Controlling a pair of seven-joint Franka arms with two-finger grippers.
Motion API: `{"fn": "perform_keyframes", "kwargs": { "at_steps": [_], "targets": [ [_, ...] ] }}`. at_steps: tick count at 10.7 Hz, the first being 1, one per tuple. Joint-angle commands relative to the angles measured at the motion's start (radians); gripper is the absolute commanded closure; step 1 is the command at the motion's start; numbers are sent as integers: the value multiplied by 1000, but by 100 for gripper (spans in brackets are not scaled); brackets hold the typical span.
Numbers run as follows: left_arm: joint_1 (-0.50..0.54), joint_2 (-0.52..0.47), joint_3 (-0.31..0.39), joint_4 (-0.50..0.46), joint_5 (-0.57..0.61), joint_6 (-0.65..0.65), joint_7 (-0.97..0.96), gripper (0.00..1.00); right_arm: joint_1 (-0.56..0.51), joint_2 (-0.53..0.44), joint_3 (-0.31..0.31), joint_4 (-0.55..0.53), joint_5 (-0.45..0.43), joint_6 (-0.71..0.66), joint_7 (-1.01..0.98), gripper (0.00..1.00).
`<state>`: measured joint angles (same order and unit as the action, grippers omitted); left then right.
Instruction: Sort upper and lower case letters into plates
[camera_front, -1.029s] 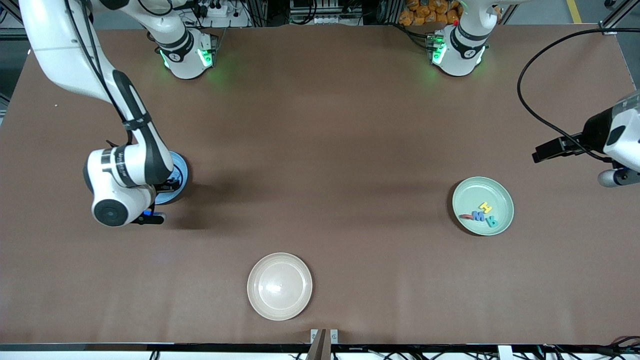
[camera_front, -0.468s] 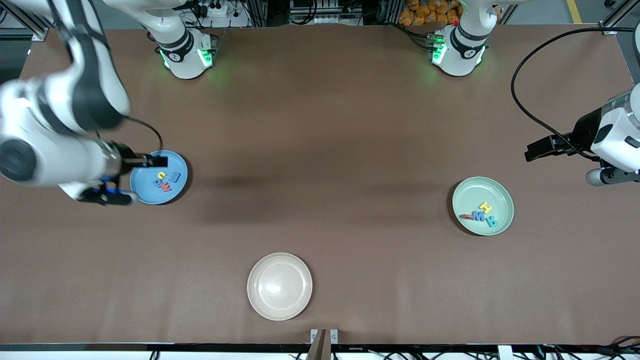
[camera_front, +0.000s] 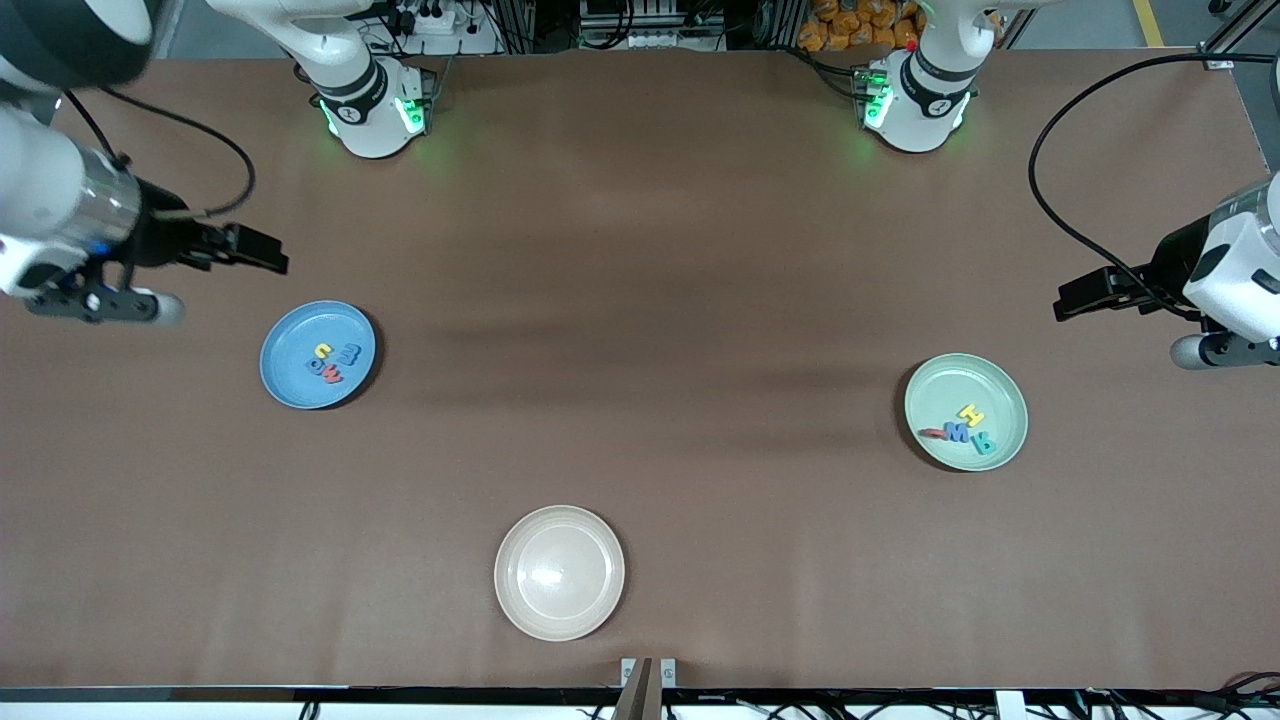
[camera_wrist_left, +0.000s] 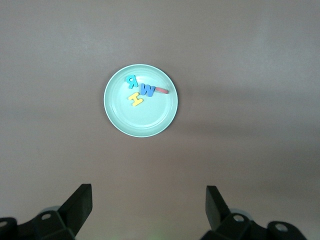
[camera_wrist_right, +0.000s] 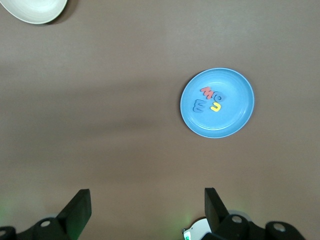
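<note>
Table (camera_front: 640, 300) under two raised, open hands

arms: glossy white, black joints | bases: green lights | cables: black loops | fingers: black

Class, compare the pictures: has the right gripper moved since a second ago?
Yes. The right gripper has left the blue plate and drawn off toward its own end of the table.
</note>
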<state>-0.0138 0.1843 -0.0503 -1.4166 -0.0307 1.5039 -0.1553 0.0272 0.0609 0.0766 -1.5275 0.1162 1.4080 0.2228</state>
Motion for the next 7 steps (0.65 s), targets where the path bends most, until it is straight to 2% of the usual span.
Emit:
{"fn": "perform_keyframes", "kwargs": {
  "at_steps": [1,3,7],
  "targets": [
    [-23,-16,1,-5,83,-4,31,0,-53,-52,3,-63,11,6,-20,0],
    [-38,-14,4,-5,84,-4,33,0,-62,-50,2,-63,-22,40,-28,0],
    [-23,-17,4,-5,72,-4,36,0,-75,-55,0,-89,-23,68,-75,0]
  ]
}}
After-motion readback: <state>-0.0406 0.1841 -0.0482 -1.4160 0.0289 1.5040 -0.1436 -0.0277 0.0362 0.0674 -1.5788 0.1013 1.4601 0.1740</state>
